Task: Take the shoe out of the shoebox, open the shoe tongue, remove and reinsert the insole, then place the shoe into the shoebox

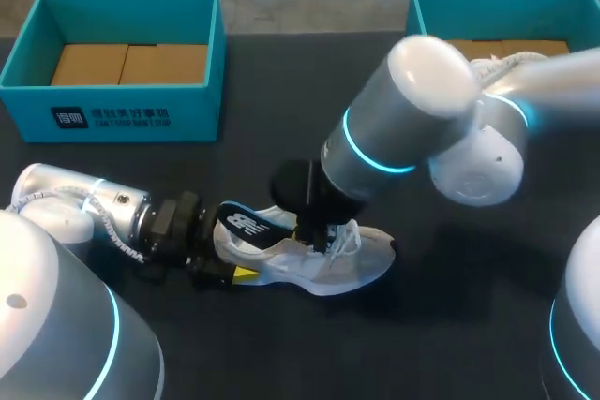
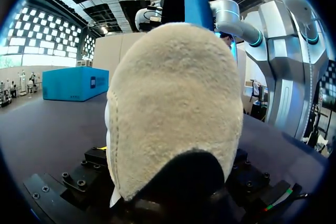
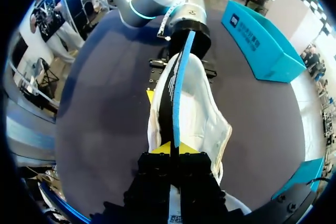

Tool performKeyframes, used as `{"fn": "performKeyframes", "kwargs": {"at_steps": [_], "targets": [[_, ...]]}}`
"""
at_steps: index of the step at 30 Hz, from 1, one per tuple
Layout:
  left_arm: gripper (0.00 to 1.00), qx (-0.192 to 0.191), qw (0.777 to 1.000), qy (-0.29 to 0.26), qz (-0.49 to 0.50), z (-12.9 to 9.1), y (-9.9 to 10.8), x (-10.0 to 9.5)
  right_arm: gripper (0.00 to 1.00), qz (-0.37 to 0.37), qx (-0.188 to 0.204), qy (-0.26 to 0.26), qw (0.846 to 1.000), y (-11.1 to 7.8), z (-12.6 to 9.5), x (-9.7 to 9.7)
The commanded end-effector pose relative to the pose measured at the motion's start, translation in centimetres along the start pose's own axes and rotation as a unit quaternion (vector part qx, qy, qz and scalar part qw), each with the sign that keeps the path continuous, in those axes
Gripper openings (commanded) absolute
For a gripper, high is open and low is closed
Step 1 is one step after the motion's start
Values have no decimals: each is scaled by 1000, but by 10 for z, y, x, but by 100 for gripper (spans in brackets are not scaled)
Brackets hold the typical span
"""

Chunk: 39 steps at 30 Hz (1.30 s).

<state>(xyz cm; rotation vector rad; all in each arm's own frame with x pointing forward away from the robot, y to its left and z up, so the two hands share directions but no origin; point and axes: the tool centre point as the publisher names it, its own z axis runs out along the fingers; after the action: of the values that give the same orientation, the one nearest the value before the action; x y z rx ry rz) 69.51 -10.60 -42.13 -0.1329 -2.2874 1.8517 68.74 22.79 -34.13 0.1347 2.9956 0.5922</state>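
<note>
Bench (image 1: 450,325): dark, bears everything.
Shoe (image 1: 347,264): white, out of the shoebox (image 1: 122,105), near the bench's middle. Long axis runs left-right, heel left, toe right.
Insole (image 1: 251,222): black-blue, on edge, rising from the shoe along that axis.
Left gripper (image 1: 225,267): at the heel, apparently clamped on it.
Right gripper (image 3: 174,149): over the midfoot, pinched narrow on the insole's toe-side end.

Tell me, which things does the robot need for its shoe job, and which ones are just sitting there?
For the job:
shoe
insole, pinched in the right pincer
left pincer, gripping the shoe's heel
empty teal box, probably the shoe's box

Just sitting there:
other teal box
</note>
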Motion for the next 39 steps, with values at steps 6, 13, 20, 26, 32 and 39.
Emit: {"fn": "performKeyframes", "kwargs": {"at_steps": [6,13,20,26,32,39], "targets": [[0,0,1000,1,0,1,2,-2,0,3,5,6,1000,5,5,-4],[0,0,1000,1,0,1,2,-2,23,16,1,-4,1000,3,-2,0],[0,0,1000,1,0,1,2,-2,29,15,-6,-11,1000,6,-12,2],[0,0,1000,1,0,1,2,-2,27,2,4,-22,1000,15,-26,6],[0,0,1000,1,0,1,2,-2,23,-12,-2,-19,1000,25,-34,4],[0,0,1000,1,0,1,2,-2,21,-24,-17,14,999,32,-31,-9]]}}
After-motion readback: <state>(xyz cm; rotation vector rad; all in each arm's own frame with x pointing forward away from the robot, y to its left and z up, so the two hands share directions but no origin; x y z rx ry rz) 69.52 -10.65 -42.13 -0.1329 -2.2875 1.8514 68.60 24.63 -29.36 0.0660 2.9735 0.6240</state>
